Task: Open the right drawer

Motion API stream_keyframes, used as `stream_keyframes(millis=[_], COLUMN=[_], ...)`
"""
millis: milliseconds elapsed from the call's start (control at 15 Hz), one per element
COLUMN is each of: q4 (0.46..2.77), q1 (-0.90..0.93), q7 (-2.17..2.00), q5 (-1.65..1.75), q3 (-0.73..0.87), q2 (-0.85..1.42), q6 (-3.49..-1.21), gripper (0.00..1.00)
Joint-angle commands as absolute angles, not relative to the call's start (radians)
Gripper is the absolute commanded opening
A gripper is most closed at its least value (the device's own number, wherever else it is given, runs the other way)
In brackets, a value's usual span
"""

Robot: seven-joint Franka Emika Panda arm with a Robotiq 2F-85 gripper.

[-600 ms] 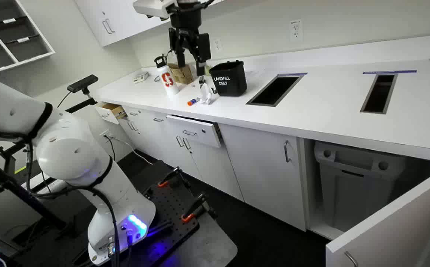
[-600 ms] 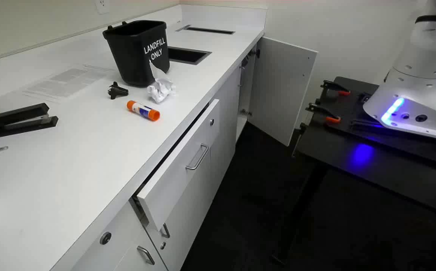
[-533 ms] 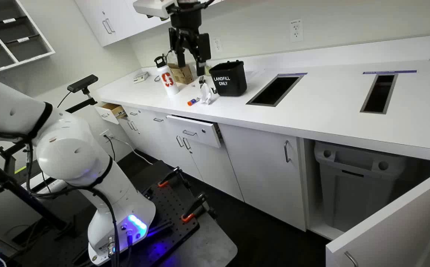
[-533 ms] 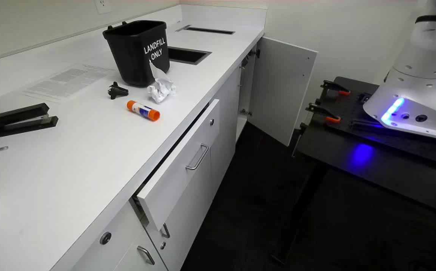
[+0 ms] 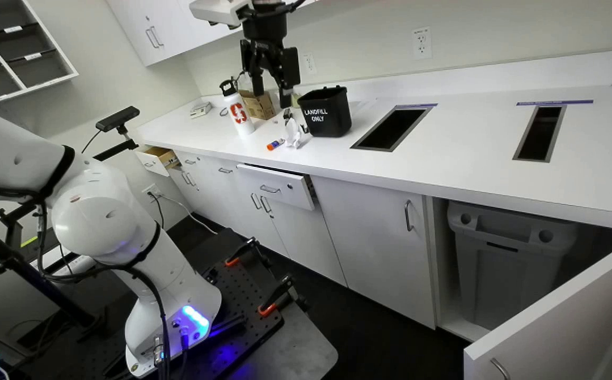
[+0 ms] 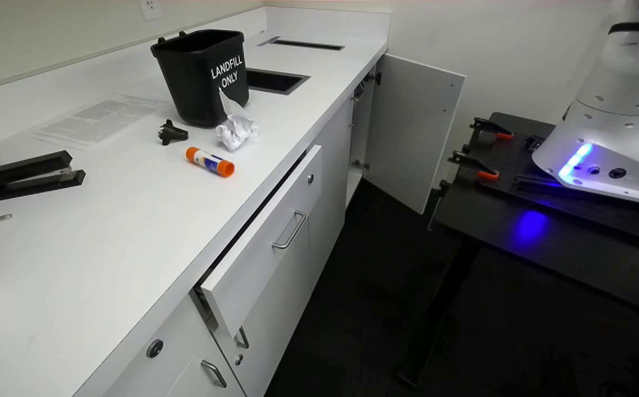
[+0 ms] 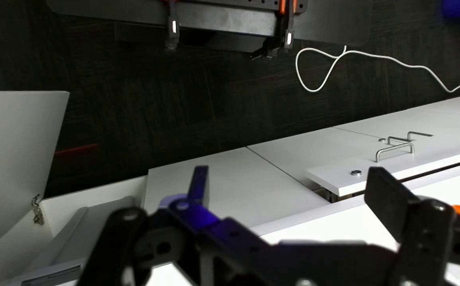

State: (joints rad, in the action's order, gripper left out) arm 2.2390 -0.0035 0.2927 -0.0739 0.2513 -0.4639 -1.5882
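The right drawer (image 5: 296, 196) has a flat white front and stands partly pulled out below the counter edge. It also shows in an exterior view (image 6: 253, 270), with a dark gap behind its top edge, and in the wrist view (image 7: 341, 171). Its metal bar handle (image 6: 290, 230) faces the floor side, beside a round lock. My gripper (image 5: 272, 94) hangs above the counter near the black bin, apart from the drawer. In the wrist view the gripper (image 7: 288, 178) is open, its fingers wide apart with nothing between them. Most of the drawer's inner box is hidden.
A narrower white drawer (image 5: 152, 162) stands open at the far end. The black bin (image 5: 327, 112), white bottle (image 5: 239, 113), glue stick (image 6: 210, 161) and crumpled paper (image 6: 236, 131) are on the counter. A cabinet door (image 6: 415, 127) stands open. Clamps (image 5: 275, 298) sit on the robot's table.
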Motion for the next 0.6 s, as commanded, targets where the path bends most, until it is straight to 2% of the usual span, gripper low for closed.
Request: stream_keyframes(millis=[0,267,533], q4=[2.236,2.234,2.23], q1=[-0.033,-0.019,0.059], q7=[0.303,0.308,0.316], q5=[-0.083,-0.088,-0.08], q3=[0.228,0.212,0.09], q2=[-0.46,-0.451,-0.412], q6=[-1.585,-1.587,-1.63], gripper=[1.0,1.0,1.0])
